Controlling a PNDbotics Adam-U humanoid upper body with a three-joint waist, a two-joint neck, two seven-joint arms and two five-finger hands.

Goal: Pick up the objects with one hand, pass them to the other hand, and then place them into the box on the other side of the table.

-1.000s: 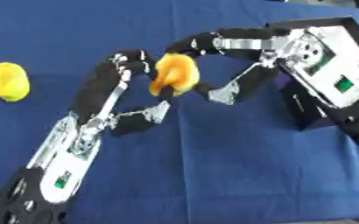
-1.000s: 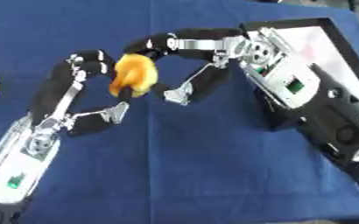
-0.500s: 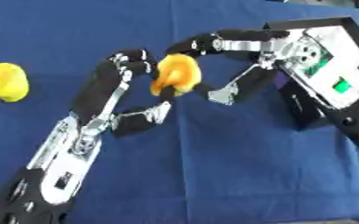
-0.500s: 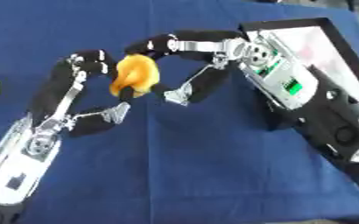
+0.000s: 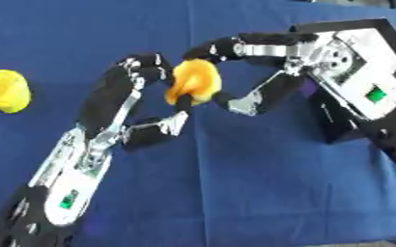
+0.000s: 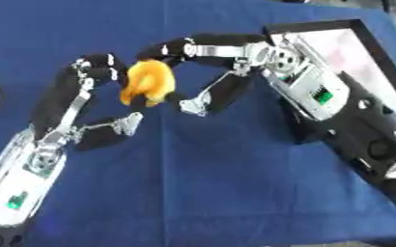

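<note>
An orange-yellow rounded object (image 5: 193, 82) hangs above the blue table, between my two hands. My left hand (image 5: 121, 91) comes up from the lower left, with fingers curled over the object's left side and its thumb (image 5: 169, 124) below. From the right, my right hand (image 5: 256, 48) has its fingers curled over the object's top and its thumb (image 5: 248, 100) under the right side. Both hands touch the object. A second, yellow object (image 5: 5, 90) lies on the cloth at the far left.
A black-rimmed box (image 6: 319, 24) with a pale inside stands at the upper right, partly covered by my right arm (image 6: 336, 106). Blue cloth (image 5: 235, 193) covers the table toward the near edge.
</note>
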